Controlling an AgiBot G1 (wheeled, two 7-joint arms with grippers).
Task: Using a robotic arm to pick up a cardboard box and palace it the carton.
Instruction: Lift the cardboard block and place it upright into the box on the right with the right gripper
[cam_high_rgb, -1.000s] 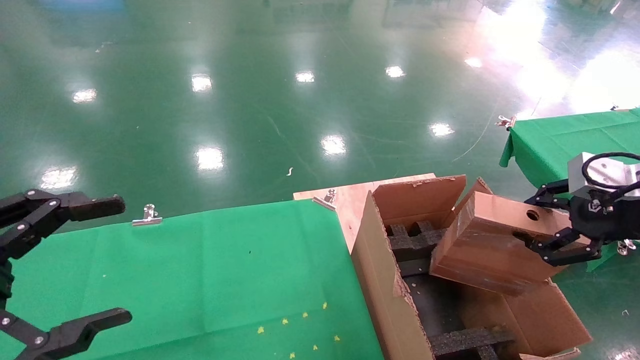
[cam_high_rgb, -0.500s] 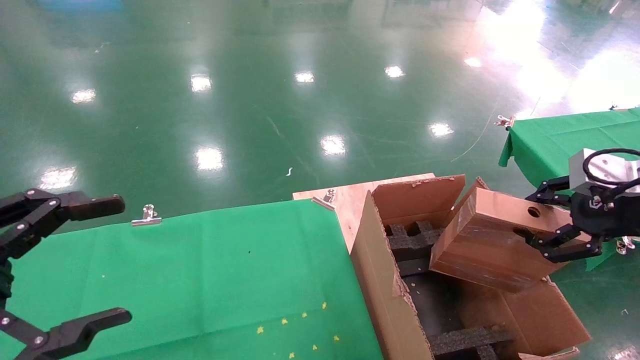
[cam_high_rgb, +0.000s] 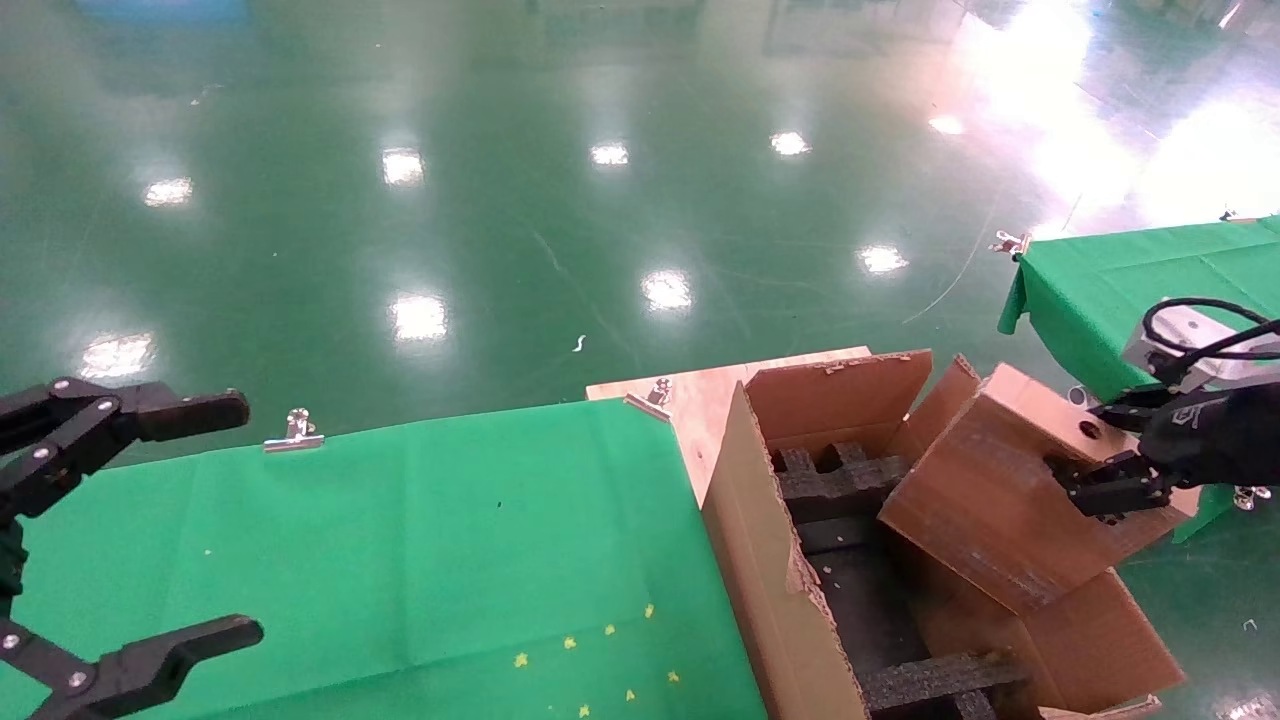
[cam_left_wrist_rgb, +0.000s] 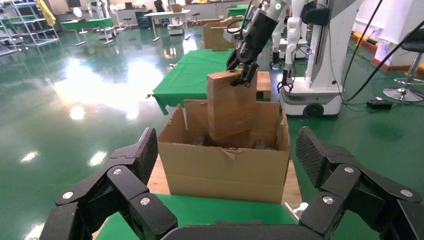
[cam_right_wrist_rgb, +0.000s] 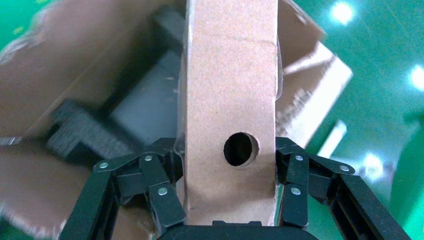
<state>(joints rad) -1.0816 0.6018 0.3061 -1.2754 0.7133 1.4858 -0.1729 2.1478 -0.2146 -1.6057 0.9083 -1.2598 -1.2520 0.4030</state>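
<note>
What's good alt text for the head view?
The right gripper holds a small cardboard box, tilted, over an open carton with black foam inserts. The left gripper hangs open over a green-covered table.

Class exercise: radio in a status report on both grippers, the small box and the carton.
Right gripper shut on cardboard box, tilted over carton. Left gripper open, parked over green table. Black foam inserts below.

Box (cam_high_rgb: 985, 510) lower end: hidden inside carton (cam_high_rgb: 765, 560), behind its front wall in left wrist view.
Carton near corner: cut off by head view's bottom edge.
Carton interior (cam_right_wrist_rgb: 75, 130): blurred in right wrist view.
Right gripper (cam_high_rgb: 1100, 450) far finger: hidden behind box.
Left gripper (cam_high_rgb: 150, 520) base: cut off at left edge.
</note>
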